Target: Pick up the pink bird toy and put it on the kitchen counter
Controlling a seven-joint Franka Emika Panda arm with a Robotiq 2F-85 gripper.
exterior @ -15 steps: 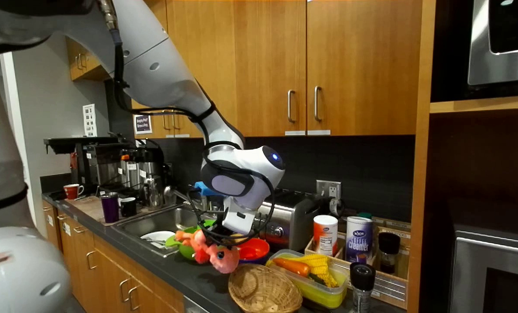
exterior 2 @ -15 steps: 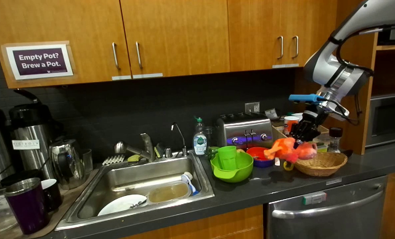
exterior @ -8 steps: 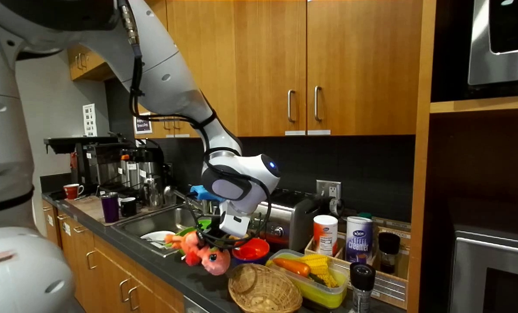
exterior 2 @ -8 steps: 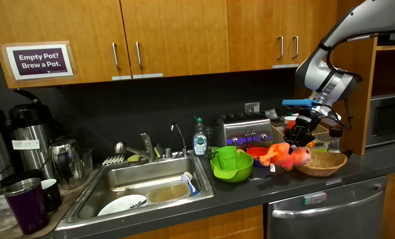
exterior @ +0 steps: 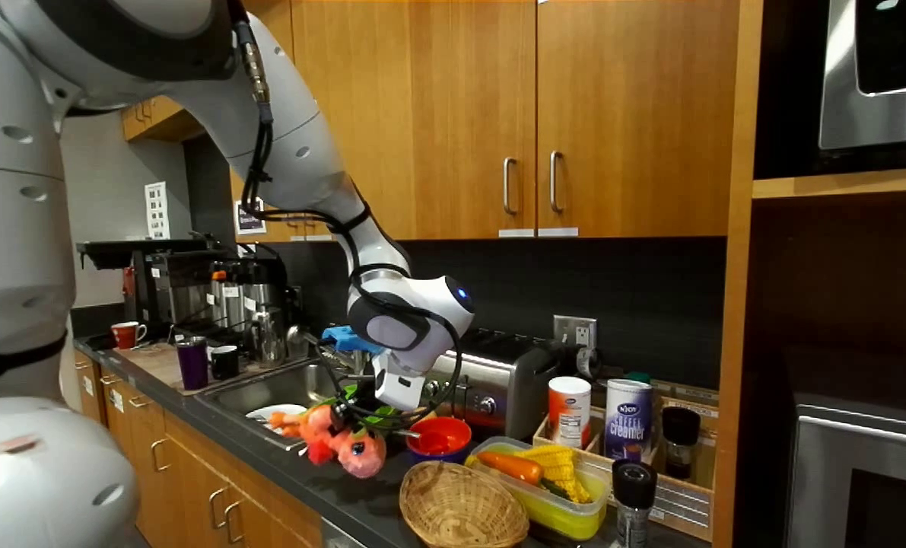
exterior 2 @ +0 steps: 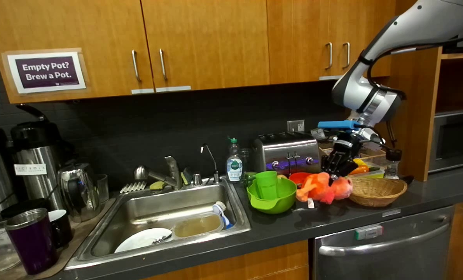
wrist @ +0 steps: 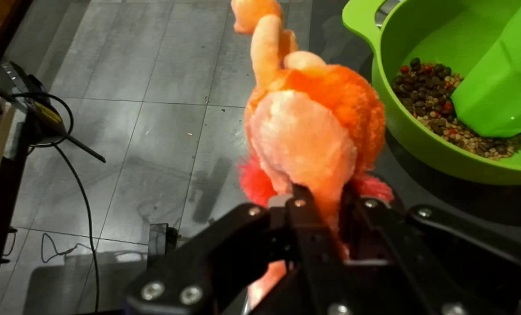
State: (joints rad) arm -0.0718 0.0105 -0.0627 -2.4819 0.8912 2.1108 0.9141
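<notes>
Dark kitchen counter [exterior 2: 293, 221] runs along under big wooden cupboards [exterior 2: 212, 42]. Close up, the gripper [wrist: 329, 194] pinches the pink bird toy [wrist: 304, 135] between its two black fingers [wrist: 310, 240] and holds it in the air above the counter. Only the wrist view shows the grey tile floor [wrist: 164, 144], at nine o'clock from the toy, and the tiny dark, tan and red bits [wrist: 433, 98] inside the green bowl [wrist: 400, 131], at two o'clock. Only an exterior view shows the toy's shiny dark eye [exterior: 357, 449]. From the toy there, a red bowl [exterior: 465, 438] sits at three o'clock and a woven basket [exterior: 491, 495] at four o'clock. Past them is a clear box [exterior: 567, 525] with an orange carrot [exterior: 510, 466] and something yellow [exterior: 563, 466] in it. The robot arm [exterior: 300, 144] gets in the way and covers part of the silver toaster [exterior: 491, 373]. Off at nine o'clock from the toy, in an exterior view, is the sink [exterior 2: 149, 212] with a white plate [exterior 2: 136, 238] in it. Behind the box, the purple tub [exterior: 627, 418] says "N'JOY" and "COFFEE CREAMER." Far off at ten o'clock, a cupboard sign [exterior 2: 46, 72] says "Empty Pot? Brew a Pot."
</notes>
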